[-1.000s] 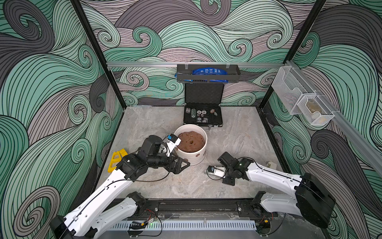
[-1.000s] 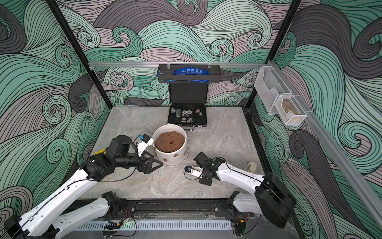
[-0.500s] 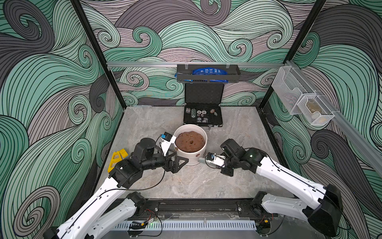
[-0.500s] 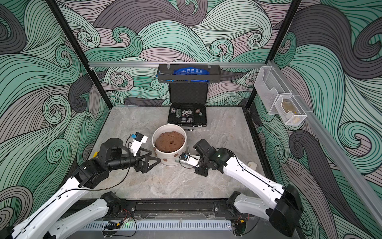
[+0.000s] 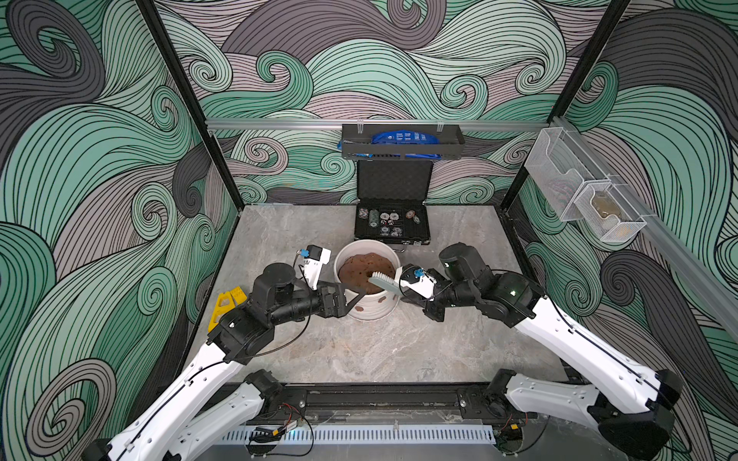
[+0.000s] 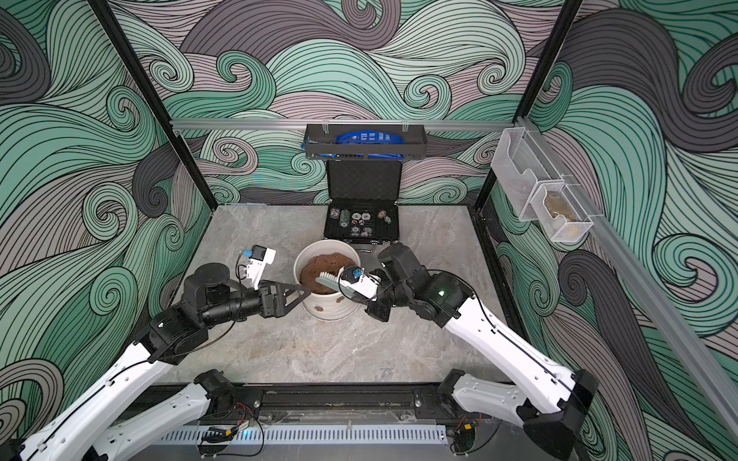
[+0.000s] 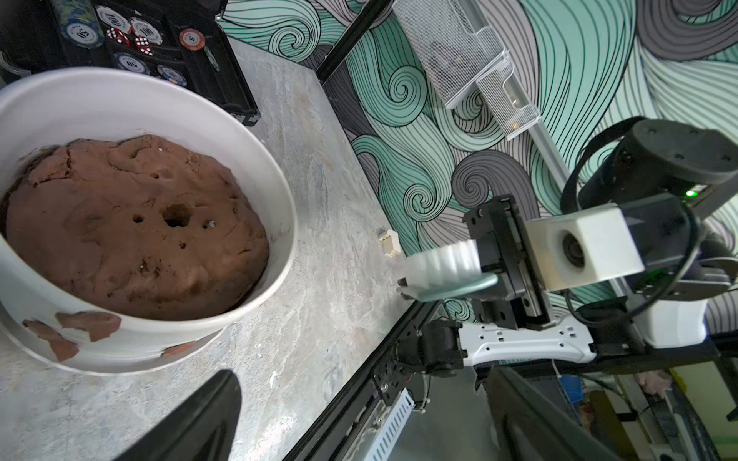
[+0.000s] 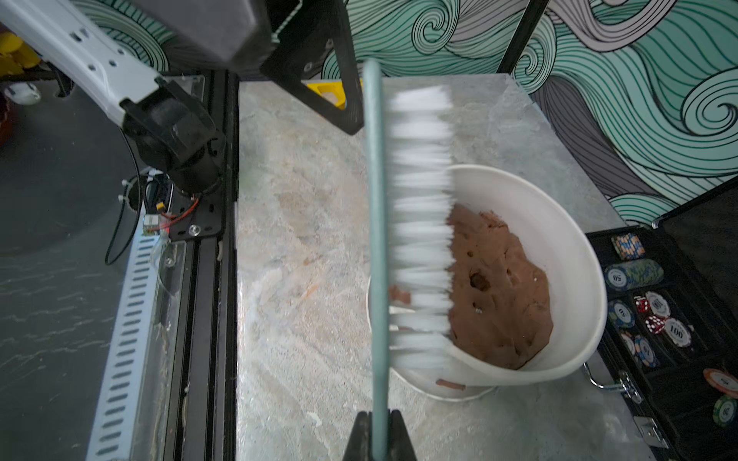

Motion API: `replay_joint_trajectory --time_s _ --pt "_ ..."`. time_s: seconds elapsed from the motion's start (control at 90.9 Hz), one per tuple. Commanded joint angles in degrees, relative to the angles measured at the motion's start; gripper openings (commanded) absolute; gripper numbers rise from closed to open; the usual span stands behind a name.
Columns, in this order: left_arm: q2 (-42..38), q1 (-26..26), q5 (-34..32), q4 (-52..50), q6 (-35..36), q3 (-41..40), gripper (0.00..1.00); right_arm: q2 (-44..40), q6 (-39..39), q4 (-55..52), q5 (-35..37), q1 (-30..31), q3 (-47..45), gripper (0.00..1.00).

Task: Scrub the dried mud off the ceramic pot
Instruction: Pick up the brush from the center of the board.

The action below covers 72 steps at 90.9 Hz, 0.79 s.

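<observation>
The ceramic pot [image 5: 375, 310] is white and stands mid-table with a brown mound [image 5: 359, 271] inside. Dried mud shows as reddish chips on its near wall [image 5: 359, 308] [image 6: 319, 308] [image 7: 88, 324] [image 8: 450, 384]. My right gripper [image 5: 398, 290] [image 8: 377, 425] is shut on the handle of a teal brush [image 5: 382, 280] [image 8: 375, 239]. Its white bristles [image 8: 419, 223] are blurred, and its head hangs over the brown mound. My left gripper [image 5: 351, 299] [image 7: 359, 431] stands open and empty above the pot's near-left rim.
An open black case of poker chips [image 5: 393, 223] lies just behind the pot. A yellow block [image 5: 227, 303] sits at the table's left edge, a small white piece [image 7: 389, 242] near the right edge. A black shelf [image 5: 399, 147] and clear bins [image 5: 579, 199] hang on the walls.
My right arm has lifted the brush from the table in front and to the right of the pot and carried it over the rim. The left gripper has risen slightly, staying open.
</observation>
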Motion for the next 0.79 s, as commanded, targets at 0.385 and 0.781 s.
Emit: replay_joint_trajectory --time_s 0.385,0.781 --pt "3.2 -3.4 -8.9 9.8 -15.3 2.7 0.83 5.6 10.7 9.3 -4.5 1.6 1.5 0.00" --pt "8.7 -9.2 -19.0 5.3 -15.3 6.9 0.67 8.2 16.5 11.0 -2.6 3.5 2.4 0.00"
